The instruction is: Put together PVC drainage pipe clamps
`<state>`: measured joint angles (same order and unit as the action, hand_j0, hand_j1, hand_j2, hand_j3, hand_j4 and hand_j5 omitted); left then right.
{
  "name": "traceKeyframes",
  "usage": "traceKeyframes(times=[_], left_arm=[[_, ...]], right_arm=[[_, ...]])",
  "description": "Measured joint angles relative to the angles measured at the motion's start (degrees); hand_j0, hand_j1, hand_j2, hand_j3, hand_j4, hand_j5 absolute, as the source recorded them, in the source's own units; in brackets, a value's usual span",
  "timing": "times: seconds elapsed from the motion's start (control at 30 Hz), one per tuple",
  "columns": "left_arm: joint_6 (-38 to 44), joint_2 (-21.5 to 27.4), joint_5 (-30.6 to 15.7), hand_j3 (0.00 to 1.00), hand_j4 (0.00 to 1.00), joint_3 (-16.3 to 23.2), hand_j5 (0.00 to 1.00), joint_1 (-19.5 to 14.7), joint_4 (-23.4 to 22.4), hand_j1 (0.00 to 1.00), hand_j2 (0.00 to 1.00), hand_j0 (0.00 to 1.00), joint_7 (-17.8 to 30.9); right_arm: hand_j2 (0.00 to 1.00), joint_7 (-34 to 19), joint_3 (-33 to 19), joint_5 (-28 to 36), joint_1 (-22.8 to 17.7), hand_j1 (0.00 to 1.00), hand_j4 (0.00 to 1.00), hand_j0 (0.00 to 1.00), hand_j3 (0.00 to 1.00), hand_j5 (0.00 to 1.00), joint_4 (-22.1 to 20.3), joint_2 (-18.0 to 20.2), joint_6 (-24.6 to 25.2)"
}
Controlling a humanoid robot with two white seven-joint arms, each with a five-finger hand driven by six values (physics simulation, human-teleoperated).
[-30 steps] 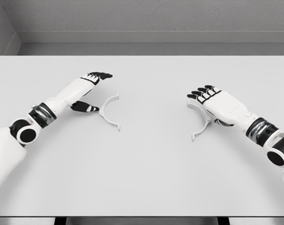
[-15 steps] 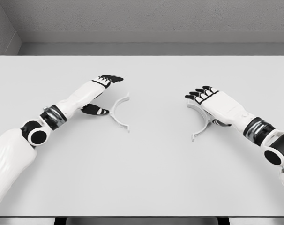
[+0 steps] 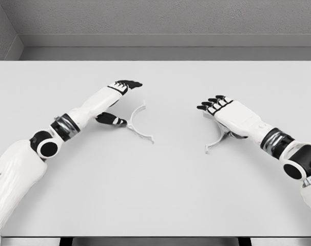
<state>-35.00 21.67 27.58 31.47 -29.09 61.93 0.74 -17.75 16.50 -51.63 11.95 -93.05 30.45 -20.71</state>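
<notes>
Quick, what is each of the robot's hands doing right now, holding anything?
Left hand: open, thumb against the left clamp half, not gripping it.
Right hand: open, lying over the right clamp half; no grip visible.

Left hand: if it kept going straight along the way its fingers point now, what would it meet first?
The left hand points up and right across the table. Its fingertips lie beyond the left clamp half, so the path looks free over bare tabletop, though depth is uncertain.
</notes>
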Motion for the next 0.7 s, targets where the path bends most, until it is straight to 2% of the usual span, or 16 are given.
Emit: traceKeyframes(times=[0.1, 0.27, 0.7], left_arm=[[0.00, 0.18, -0.03, 1.00, 1.00, -0.35, 1.00, -0.26, -0.35, 1.00, 1.00, 1.00, 0.00], [0.00, -0.23, -0.02, 1.00, 1.00, -0.06, 1.00, -2.90, -2.43, 1.00, 1.00, 1.00, -0.01], [0.00, -3.21, 0.19, 1.00, 1.00, 0.31, 1.00, -4.04, -5.68, 1.00, 1.00, 1.00, 0.00]], right_arm=[[1.00, 0.00, 0.29, -0.03, 0.70, 1.00, 1.00, 1.00, 1.00, 1.00, -0.03, -0.31, 0.01], [1.00, -0.05, 1.51, -0.02, 1.41, 1.00, 1.00, 1.00, 1.00, 1.00, 0.23, -0.52, 0.08], [1.00, -0.92, 2.32, -0.08, 2.20, 1.00, 1.00, 1.00, 1.00, 1.00, 0.22, -1.97, 0.17]])
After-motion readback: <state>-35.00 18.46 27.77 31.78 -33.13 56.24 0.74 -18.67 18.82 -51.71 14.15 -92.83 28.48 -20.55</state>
